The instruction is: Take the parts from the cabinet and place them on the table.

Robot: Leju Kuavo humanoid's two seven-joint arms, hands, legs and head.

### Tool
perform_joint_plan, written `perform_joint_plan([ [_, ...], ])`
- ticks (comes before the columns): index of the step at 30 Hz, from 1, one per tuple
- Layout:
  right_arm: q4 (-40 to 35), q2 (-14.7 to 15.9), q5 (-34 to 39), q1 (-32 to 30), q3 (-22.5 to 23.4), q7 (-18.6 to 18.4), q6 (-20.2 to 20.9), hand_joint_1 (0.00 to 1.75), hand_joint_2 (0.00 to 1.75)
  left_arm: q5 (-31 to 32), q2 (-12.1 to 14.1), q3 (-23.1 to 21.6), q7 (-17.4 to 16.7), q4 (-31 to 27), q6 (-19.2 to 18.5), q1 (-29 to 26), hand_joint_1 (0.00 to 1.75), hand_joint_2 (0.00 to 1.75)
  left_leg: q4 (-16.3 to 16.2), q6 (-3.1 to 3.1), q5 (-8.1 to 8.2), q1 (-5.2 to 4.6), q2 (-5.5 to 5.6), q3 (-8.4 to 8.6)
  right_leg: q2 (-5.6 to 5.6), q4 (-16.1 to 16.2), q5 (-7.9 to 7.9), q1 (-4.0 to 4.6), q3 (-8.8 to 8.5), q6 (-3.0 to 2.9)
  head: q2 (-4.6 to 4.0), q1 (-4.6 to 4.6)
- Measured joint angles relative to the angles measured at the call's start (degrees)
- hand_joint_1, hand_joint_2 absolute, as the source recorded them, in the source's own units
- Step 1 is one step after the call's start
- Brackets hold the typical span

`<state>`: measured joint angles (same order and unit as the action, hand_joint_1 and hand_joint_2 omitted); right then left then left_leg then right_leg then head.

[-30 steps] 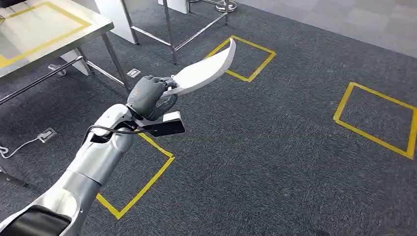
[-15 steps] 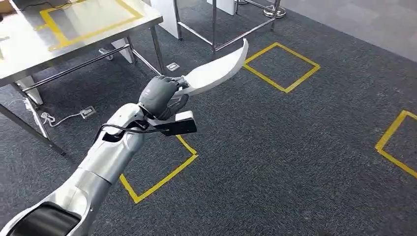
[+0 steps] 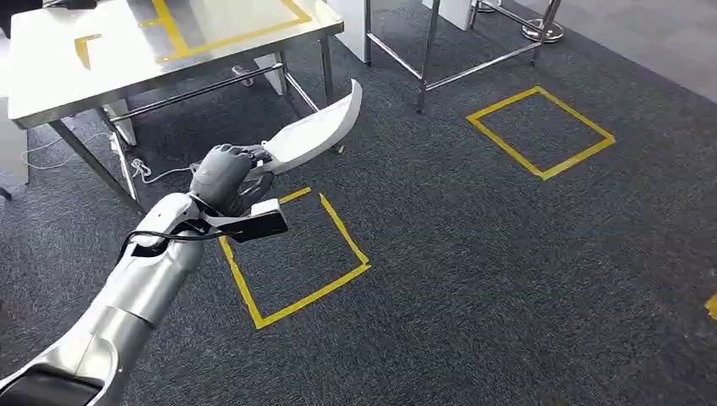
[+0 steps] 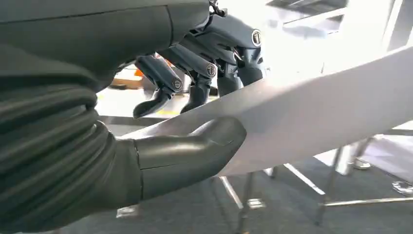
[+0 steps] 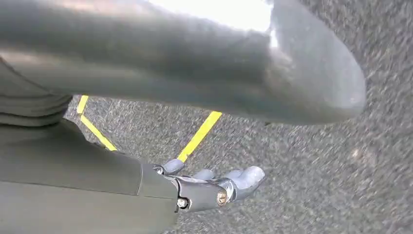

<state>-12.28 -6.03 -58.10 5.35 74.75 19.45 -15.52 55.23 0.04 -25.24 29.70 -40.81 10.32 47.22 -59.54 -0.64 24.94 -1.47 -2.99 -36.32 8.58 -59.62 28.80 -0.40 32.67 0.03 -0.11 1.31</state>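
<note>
My left hand [image 3: 224, 173] grips a long, white, curved part [image 3: 317, 128] by its near end and holds it out over the dark carpet. The part's tip points up and to the right, past the steel table [image 3: 76, 80] at the upper left, whose top carries yellow tape lines. In the left wrist view the thumb [image 4: 185, 156] lies on one face of the white part [image 4: 316, 117] and the fingers [image 4: 204, 73] curl over the other. My right hand [image 5: 214, 187] hangs above the carpet, fingers apart and holding nothing.
A yellow tape square [image 3: 292, 254] lies on the carpet just below the left hand, another yellow square [image 3: 541, 131] farther right. Metal table legs [image 3: 97, 165] and cables stand near the left arm. A second metal frame [image 3: 427, 59] stands behind the part.
The whole picture has shifted: the camera turned, bringing the steel table closer and more into view. My left hand still holds the white part the same way.
</note>
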Motion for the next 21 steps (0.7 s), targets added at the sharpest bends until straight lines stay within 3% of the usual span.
perform_joint_plan([
  [1,0.0,0.0,0.0,0.2,0.0,-0.3,-0.1,0.00,0.00,0.0,0.2,0.1,0.0,0.0,0.0,0.0,1.75,1.75,0.5,-0.35,-0.20,0.15,0.95,0.28,0.82,0.1,0.21,0.12,-0.42,0.41,0.00,0.15],
  [2,0.0,0.0,0.1,0.3,0.0,-0.5,-0.2,0.00,0.00,0.0,0.1,0.1,0.0,-0.1,0.0,-0.1,1.75,1.75,1.1,-0.68,-0.51,0.74,1.52,0.90,-0.89,-0.3,0.73,-0.27,-0.39,0.85,0.00,0.02],
  [3,0.0,-0.1,0.3,0.3,0.0,-0.8,-0.3,0.00,0.00,0.1,0.0,0.2,-0.1,0.0,0.1,0.2,1.75,1.75,1.3,-0.89,-0.61,0.88,2.18,0.97,-4.65,-1.9,1.66,-0.47,0.27,1.20,0.00,0.09],
  [4,0.0,-0.1,0.4,0.1,0.0,-1.1,-0.4,0.00,0.00,0.4,-0.6,0.2,-0.1,0.1,0.1,0.5,1.75,1.75,1.3,-1.25,-0.67,1.02,2.80,0.87,-6.92,-5.7,3.57,-0.51,2.20,1.40,0.00,-0.11],
  [5,0.0,-0.1,0.5,0.0,0.0,-1.3,-0.6,0.00,0.00,0.6,-1.2,0.1,-0.2,0.2,0.1,0.5,1.75,1.75,1.3,-1.31,-0.67,1.09,3.86,0.83,-7.97,-10.4,5.56,-0.54,4.68,1.63,0.00,-0.24],
  [6,0.0,0.0,0.6,-0.2,0.0,-1.3,-0.8,0.00,0.00,0.7,-1.6,0.1,-0.2,0.5,0.1,0.4,1.75,1.75,1.2,-1.32,-0.66,1.10,4.74,0.81,-8.29,-14.4,6.90,-0.55,6.93,1.82,0.02,-0.31],
  [7,0.0,0.0,0.7,-0.2,0.0,-1.4,-1.0,0.00,0.00,1.0,-1.8,0.0,-0.2,0.7,0.0,0.2,1.75,1.75,1.1,-1.30,-0.65,1.12,5.63,0.81,-8.36,-16.9,6.96,-0.56,8.59,1.94,0.02,-0.35],
  [9,0.0,-0.1,0.8,-0.2,0.0,-1.7,-1.0,0.00,0.00,1.1,-1.9,0.0,-0.3,1.1,0.0,0.2,1.75,1.75,0.9,-1.21,-0.60,1.22,6.79,0.81,-8.39,-14.9,4.49,-0.68,8.33,2.00,0.02,-0.33],
  [13,0.0,-0.1,0.9,-0.2,0.0,-1.7,-1.0,0.00,0.00,1.1,-2.0,0.0,-0.3,1.2,0.0,0.2,1.75,1.75,0.8,-1.17,-0.58,1.27,7.04,0.80,-8.42,-13.8,3.73,-0.73,7.93,2.00,0.00,-0.35],
  [14,0.0,-0.1,0.9,-0.2,0.0,-1.8,-1.1,0.00,0.00,1.2,-2.1,0.0,-0.4,1.4,0.0,0.3,1.75,1.75,0.6,-0.96,-0.46,1.37,7.80,0.79,-8.63,-9.8,1.22,-0.87,6.17,2.09,0.00,-0.33],
  [15,0.0,-0.2,0.9,-0.3,0.0,-1.9,-1.3,0.00,0.00,1.5,-3.0,0.0,-0.7,2.0,0.0,0.8,1.75,1.75,-0.5,0.11,-0.01,1.26,9.37,0.19,-13.34,-0.6,-0.96,-1.59,2.17,2.33,0.00,-0.46],
  [16,0.0,-0.2,0.8,0.2,0.0,-1.9,-1.9,0.00,0.00,1.7,-3.2,0.0,-0.9,2.5,-0.2,1.0,1.75,1.75,0.1,1.14,-0.37,1.53,10.48,-0.13,-12.18,-0.8,-1.21,-1.12,2.32,0.90,0.00,-0.46],
  [17,0.0,-0.4,0.8,0.2,0.0,-1.8,-2.1,0.00,0.00,1.7,-3.2,0.0,-1.0,2.7,-0.4,1.0,1.75,1.75,0.2,1.56,-0.51,1.52,10.94,-0.19,-11.77,-0.6,-1.40,-1.35,1.98,0.39,0.00,-0.50],
  [18,0.0,-0.6,0.8,0.3,0.0,-1.8,-2.2,0.00,0.00,1.7,-3.1,0.0,-1.1,2.8,-0.5,1.0,1.75,1.75,0.0,1.77,-0.32,1.55,10.58,-0.52,-11.21,-0.3,-1.68,-1.66,1.84,-0.08,0.00,-0.52],
  [19,0.0,-0.6,0.8,0.2,0.0,-1.7,-2.4,0.00,0.00,1.7,-3.1,0.0,-1.2,2.9,-0.7,1.1,1.75,1.75,-1.4,2.07,0.70,1.24,7.28,-0.98,-11.15,-0.3,-1.62,-1.48,1.80,-0.42,0.00,-0.03],
  [20,0.0,-0.6,0.8,-0.1,0.0,-1.6,-2.6,0.00,0.00,1.7,-3.4,0.0,-1.3,3.0,-0.8,1.3,1.75,1.75,-0.9,0.48,-0.43,1.25,6.48,0.02,-11.38,-0.5,-1.33,-1.12,1.87,0.00,0.00,0.31],
  [21,0.0,-0.7,0.8,-0.1,0.0,-1.6,-2.8,0.00,0.00,1.8,-3.4,-0.1,-1.5,3.0,-0.9,1.5,1.75,1.75,0.0,-0.71,0.33,1.35,6.39,0.41,-11.05,-0.7,-1.30,-0.86,1.98,-0.07,0.00,0.20],
])
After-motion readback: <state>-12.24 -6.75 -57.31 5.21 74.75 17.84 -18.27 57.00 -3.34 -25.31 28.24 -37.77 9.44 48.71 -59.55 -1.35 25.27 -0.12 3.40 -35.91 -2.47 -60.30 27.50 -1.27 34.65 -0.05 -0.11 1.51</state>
